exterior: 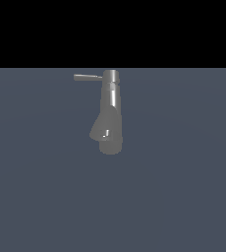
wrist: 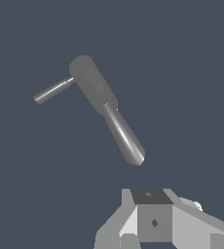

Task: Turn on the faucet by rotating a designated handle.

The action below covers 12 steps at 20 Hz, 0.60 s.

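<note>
The grey metal faucet (exterior: 111,106) stands upright in the middle of the exterior view, with a flared base and a stubby angled spout (exterior: 99,129) low on its side. The handle (exterior: 88,77) is a thin rod sticking out from the column's top toward the exterior view's left. In the wrist view the faucet (wrist: 97,87) lies some way off, with the handle (wrist: 53,91) pointing sideways from it. My gripper (wrist: 153,233) shows only as grey and white blocks at the frame's edge, well apart from the faucet and touching nothing. It does not show in the exterior view.
A plain blue-grey floor (exterior: 183,197) stretches all round the faucet. A black band fills the top of the exterior view. No other object shows.
</note>
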Available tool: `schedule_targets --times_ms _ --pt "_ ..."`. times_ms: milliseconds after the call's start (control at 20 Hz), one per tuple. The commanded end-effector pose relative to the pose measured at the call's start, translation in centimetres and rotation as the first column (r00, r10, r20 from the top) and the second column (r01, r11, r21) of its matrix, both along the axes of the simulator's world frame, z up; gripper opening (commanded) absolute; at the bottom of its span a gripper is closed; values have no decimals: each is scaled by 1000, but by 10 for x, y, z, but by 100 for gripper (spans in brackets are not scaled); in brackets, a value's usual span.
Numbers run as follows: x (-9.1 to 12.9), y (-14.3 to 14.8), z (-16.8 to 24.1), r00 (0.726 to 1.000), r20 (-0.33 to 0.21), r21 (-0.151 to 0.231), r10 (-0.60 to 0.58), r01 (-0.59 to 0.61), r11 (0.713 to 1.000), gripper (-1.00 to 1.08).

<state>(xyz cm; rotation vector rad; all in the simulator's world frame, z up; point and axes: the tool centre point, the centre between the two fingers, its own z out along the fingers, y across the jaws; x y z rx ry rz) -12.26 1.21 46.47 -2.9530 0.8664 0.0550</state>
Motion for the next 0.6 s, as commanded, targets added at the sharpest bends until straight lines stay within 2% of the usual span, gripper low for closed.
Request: schedule_targets --times_ms 0,250,550 --pt "16 4 -7 998 -7 -1 -60 60 998 -100" --pt "46 13 -23 984 -21 -8 -176 176 984 -100" --pt "82 24 -46 950 -34 -20 -312 311 950 -100"
